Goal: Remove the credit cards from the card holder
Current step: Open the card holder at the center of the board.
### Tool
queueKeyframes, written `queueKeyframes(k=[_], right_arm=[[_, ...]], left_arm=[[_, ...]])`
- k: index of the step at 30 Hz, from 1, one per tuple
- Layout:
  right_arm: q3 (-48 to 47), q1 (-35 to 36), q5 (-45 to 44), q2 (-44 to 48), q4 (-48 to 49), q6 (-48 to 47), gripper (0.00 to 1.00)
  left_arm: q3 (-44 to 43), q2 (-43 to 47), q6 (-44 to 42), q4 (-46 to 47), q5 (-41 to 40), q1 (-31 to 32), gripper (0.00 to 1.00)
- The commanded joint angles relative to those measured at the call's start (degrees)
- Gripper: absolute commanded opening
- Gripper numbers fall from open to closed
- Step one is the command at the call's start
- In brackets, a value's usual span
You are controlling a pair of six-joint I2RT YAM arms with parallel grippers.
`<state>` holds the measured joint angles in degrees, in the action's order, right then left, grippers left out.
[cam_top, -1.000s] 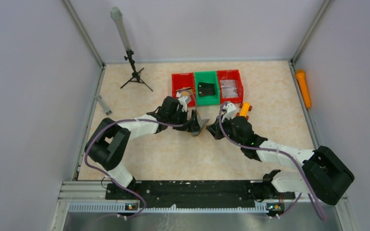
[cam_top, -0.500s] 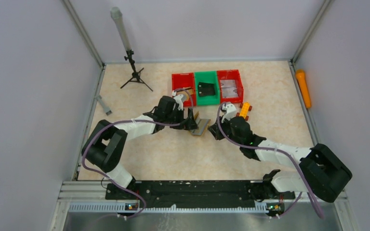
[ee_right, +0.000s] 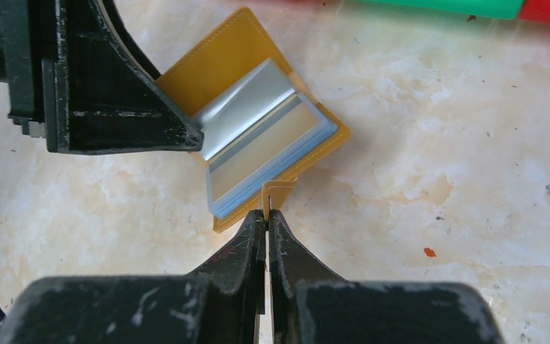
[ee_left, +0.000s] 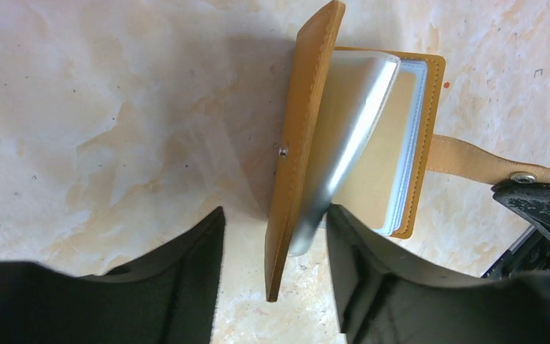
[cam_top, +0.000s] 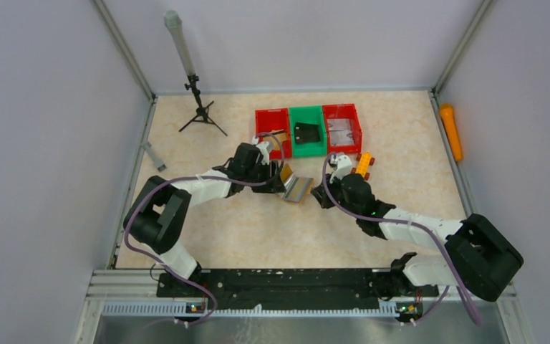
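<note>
The mustard-brown card holder (cam_top: 297, 188) lies open on the table between my two grippers. In the left wrist view its cover (ee_left: 301, 143) stands on edge between my open left gripper's (ee_left: 272, 276) fingers, with a shiny grey sleeve leaf beside it. A pale tan credit card (ee_left: 376, 168) sits in the clear sleeves; it also shows in the right wrist view (ee_right: 265, 147). My right gripper (ee_right: 267, 213) is shut on the holder's side tab (ee_left: 473, 159). From above, the left gripper (cam_top: 281, 179) is left of the holder and the right gripper (cam_top: 318, 193) is right of it.
Two red bins (cam_top: 272, 123) (cam_top: 342, 125) flank a green bin (cam_top: 307, 132) holding a black object, just behind the holder. An orange-yellow toy block (cam_top: 362, 163) lies near my right wrist. A tripod (cam_top: 199, 107) stands at the far left; an orange cylinder (cam_top: 450, 131) lies by the right wall.
The left gripper has drawn back a little to the left and the holder has gone from standing up to lying more open. The right gripper has stayed on the tab.
</note>
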<state>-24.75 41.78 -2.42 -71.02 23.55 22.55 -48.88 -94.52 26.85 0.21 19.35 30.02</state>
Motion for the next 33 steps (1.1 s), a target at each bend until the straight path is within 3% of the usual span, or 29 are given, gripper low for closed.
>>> queueKeyframes(k=[1, 6, 10, 16, 20, 25, 33], right_arm=[[-2.5, -0.2, -4.3, -0.8, -1.8, -0.1, 0.0], [-3.3, -0.2, -6.5, -1.9, -3.5, 0.9, 0.01], [-6.6, -0.1, -10.5, -6.0, -9.0, 2.0, 0.08], [-10.1, -0.2, -11.4, -10.5, -12.8, 2.8, 0.52], [-9.9, -0.2, -10.3, -10.9, -11.8, 3.2, 0.65], [-10.9, -0.2, -8.3, -12.6, -12.0, 3.0, 0.67], [-11.7, -0.2, -5.7, -14.3, -11.9, 3.0, 0.65]], left_arm=[[-2.5, -1.1, -0.1, 0.2, 0.1, -0.2, 0.52], [-2.2, -2.3, 0.6, 2.0, 3.0, -0.2, 0.51], [-2.7, -3.2, 0.7, 1.7, 3.5, -0.3, 0.51], [-4.1, -5.1, 0.8, 0.8, 4.6, -0.2, 0.52], [-4.4, -5.5, 0.8, 0.5, 4.8, -0.3, 0.52], [-3.8, -4.4, 0.3, 0.9, 4.6, -0.2, 0.51], [-2.9, -4.5, 1.6, 4.9, 10.9, -0.2, 0.22]])
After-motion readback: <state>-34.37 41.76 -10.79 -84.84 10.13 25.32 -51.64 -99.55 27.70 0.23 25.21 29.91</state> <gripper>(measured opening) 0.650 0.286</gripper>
